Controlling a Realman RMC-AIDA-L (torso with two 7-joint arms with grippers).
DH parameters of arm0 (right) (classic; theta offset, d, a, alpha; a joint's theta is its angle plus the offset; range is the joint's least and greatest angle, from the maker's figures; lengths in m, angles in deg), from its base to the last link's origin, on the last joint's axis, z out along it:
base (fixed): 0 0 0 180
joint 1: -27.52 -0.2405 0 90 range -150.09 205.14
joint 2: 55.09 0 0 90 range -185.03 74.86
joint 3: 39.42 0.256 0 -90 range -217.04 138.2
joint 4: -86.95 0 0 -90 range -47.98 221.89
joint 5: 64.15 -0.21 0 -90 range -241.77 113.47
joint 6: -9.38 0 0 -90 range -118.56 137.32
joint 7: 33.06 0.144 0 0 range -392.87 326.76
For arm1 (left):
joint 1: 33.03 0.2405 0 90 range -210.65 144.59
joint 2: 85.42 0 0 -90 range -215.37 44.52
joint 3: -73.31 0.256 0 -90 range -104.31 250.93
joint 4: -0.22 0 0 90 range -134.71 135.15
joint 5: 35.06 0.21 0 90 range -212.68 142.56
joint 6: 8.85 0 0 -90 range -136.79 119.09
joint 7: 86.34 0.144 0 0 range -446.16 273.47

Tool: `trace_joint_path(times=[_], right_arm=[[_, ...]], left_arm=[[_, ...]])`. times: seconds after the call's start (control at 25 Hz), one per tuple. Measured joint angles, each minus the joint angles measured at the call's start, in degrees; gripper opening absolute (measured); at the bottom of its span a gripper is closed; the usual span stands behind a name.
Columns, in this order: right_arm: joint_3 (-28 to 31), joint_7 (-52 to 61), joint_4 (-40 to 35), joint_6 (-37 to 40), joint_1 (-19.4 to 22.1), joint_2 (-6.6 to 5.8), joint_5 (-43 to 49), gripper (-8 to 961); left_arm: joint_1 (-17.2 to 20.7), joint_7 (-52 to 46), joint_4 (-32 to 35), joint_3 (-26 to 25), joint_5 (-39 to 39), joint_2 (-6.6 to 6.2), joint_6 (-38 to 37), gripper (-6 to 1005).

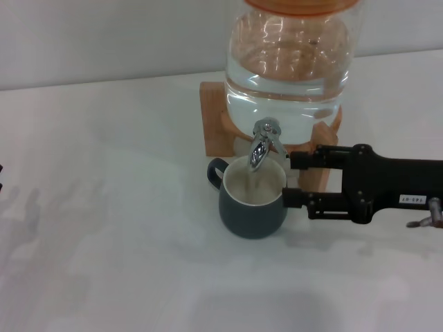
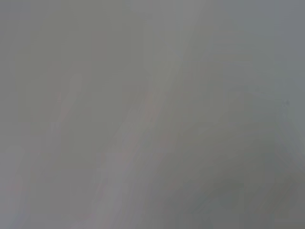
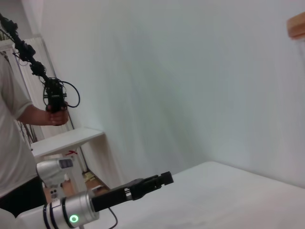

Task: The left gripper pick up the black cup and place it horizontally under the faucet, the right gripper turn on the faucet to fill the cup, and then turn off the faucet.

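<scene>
White tabletop [image 1: 104,242] is spreading across the whole foreground, faint shadows lying on it toward the left side. A pale plain wall [image 1: 104,41] is rising behind it. Light-brown wooden stand [image 1: 216,117] is sitting on the tabletop near the back — block legs showing at either side. An orange lid rim [image 1: 301,5] is showing at the very top.

In the right wrist view, a person in a white short-sleeved shirt [image 3: 12,143] is standing at the edge, holding up a black handheld device with cables [image 3: 53,95]. A small white side table [image 3: 66,141] is standing beside them — legs partly hidden.
</scene>
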Motion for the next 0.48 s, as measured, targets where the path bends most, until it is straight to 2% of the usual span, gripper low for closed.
trace_joint_path(times=[0.48], right_arm=[[-8.1, -1.4, -0.24, 1.02, -0.43, 0.09, -3.83, 724]], left_arm=[[-0.39, 0.47, -0.57, -0.35, -0.03, -0.26, 0.0, 338]])
